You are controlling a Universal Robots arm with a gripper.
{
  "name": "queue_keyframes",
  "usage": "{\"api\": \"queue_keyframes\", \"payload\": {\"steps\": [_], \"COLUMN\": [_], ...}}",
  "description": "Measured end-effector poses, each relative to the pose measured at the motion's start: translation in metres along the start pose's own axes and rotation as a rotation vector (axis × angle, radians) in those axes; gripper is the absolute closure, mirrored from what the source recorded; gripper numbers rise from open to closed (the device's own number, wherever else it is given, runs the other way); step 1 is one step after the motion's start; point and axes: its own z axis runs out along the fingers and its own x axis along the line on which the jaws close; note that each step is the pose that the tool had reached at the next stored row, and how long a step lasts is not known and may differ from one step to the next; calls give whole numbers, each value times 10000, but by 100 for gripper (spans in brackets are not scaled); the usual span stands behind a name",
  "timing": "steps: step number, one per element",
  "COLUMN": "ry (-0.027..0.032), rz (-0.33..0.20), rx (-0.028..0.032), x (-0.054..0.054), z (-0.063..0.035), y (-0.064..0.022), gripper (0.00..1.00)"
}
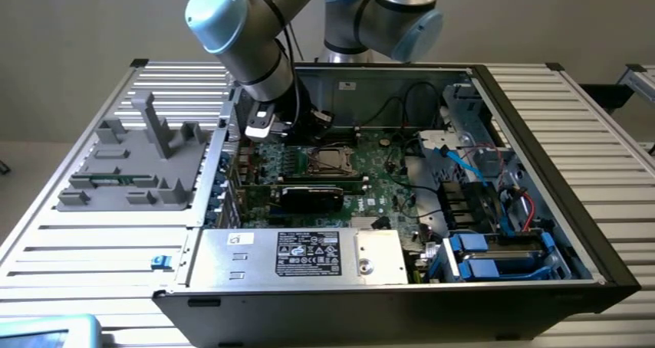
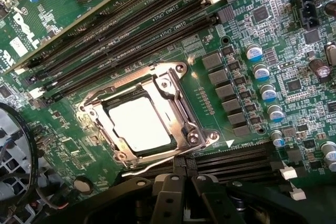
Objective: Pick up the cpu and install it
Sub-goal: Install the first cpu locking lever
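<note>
The cpu (image 2: 140,124), a flat square chip with a pale shiny metal top, lies inside the black socket with its metal frame (image 2: 185,109) on the green motherboard (image 2: 252,35). In the exterior view the socket (image 1: 333,161) sits mid-board inside the open computer case. My gripper (image 2: 186,200) hangs just above the board beside the socket's edge, its dark fingers (image 2: 169,198) shut together with nothing between them. In the exterior view the gripper (image 1: 307,130) is over the board, just behind the socket.
Long black memory slots (image 2: 136,30) run next to the socket, with a row of capacitors (image 2: 262,77) on the other side. The case (image 1: 573,210) also holds a black card (image 1: 312,196), a power supply (image 1: 297,254), cables and blue drive bays (image 1: 492,256). A grey fixture (image 1: 133,164) stands at the exterior view's left.
</note>
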Motion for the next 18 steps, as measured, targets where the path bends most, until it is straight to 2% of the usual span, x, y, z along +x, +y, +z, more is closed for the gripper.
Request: {"api": "queue_keyframes", "payload": {"steps": [7, 18], "ry": [19, 30], "rz": [-17, -30], "rx": [-45, -69], "x": [20, 83], "z": [13, 43], "y": [-6, -33], "gripper": [89, 89]}}
